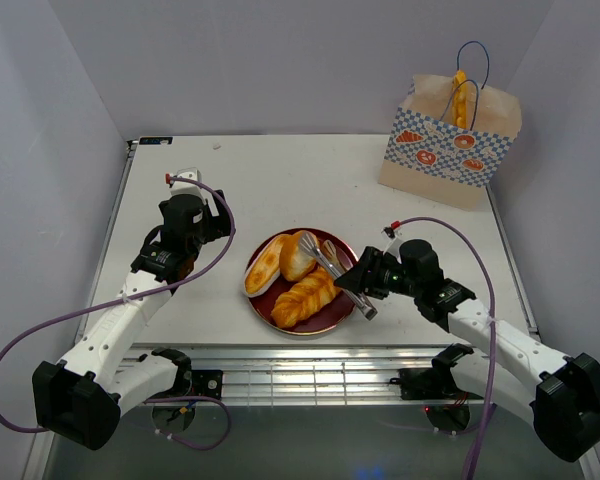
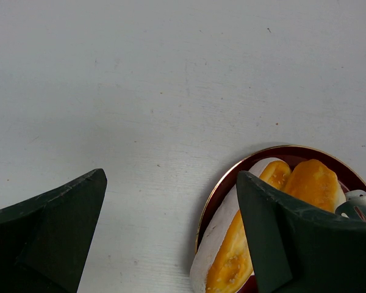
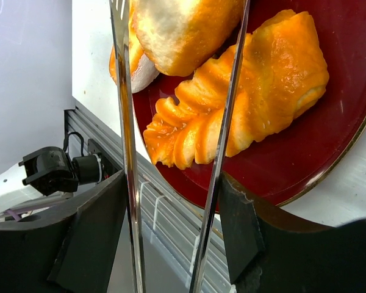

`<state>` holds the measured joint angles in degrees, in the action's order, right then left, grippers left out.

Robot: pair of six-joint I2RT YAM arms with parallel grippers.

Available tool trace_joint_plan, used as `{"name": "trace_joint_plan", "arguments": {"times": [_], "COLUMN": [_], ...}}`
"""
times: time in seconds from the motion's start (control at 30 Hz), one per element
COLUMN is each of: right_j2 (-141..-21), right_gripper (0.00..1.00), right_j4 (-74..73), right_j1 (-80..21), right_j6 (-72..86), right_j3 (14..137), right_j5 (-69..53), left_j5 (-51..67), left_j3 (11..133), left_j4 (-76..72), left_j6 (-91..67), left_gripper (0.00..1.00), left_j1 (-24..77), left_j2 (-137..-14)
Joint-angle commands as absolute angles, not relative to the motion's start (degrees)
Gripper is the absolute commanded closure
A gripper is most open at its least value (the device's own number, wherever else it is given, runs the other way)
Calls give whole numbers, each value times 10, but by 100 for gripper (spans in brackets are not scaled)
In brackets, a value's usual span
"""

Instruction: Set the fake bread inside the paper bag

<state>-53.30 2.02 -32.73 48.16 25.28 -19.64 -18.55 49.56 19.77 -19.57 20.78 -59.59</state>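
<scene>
- Plate [image 1: 332,316], dark red and round, sits on the white surface [image 1: 280,180] near the front edge, between the two arms.
- The fake bread on the plate is three glossy golden pieces. An oval roll [image 1: 263,266] lies at the left, with a round bun [image 1: 298,256] just beside it. A braided loaf [image 1: 305,297] lies along the near side, close under both.
- The right claw [image 1: 360,282] reaches in from the plate's right side and has hold of the metal tongs [image 1: 325,262] near their back end. Its fingers [image 3: 91,238] press on the outsides of the two steel arms, which stand apart rather than squeezed together.
- In the right wrist view the tong arms run out over the plate. The round bun shows between their far ends and the braided loaf lies under one arm. Whether the tips touch the bun cannot be told.
- The left claw [image 2: 171,177] hangs over bare surface to the left of the plate. It is spread wide, with nothing between its fingers [image 2: 55,226]. The oval roll and the plate's rim show beside one finger.
- The paper bag [image 1: 445,150] stands upright at the far right corner of the surface, well apart from the plate. An orange piece [image 1: 460,92] pokes up at its open top.
</scene>
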Motion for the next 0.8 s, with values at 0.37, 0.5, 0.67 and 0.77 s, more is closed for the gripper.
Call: {"name": "trace_joint_plan", "arguments": {"times": [0.37, 0.5, 0.67, 0.77], "right_j2": [-556, -568, -598, -614], "right_gripper": [34, 34, 34, 34], "right_j4": [22, 1, -59, -88], "right_j1": [-348, -354, -367, -376], "right_j6": [479, 472, 449, 436], "right_j3": [305, 328, 380, 409], "right_j5": [-192, -185, -172, -166], "left_j5": [-179, -178, -176, -181], "left_j3": [512, 513, 513, 513], "left_j4": [199, 199, 199, 199], "left_j6": [-199, -200, -200, -199], "left_gripper": [2, 2, 2, 2], "left_j1": [210, 210, 210, 210], "left_j2": [-584, -584, -584, -582]}}
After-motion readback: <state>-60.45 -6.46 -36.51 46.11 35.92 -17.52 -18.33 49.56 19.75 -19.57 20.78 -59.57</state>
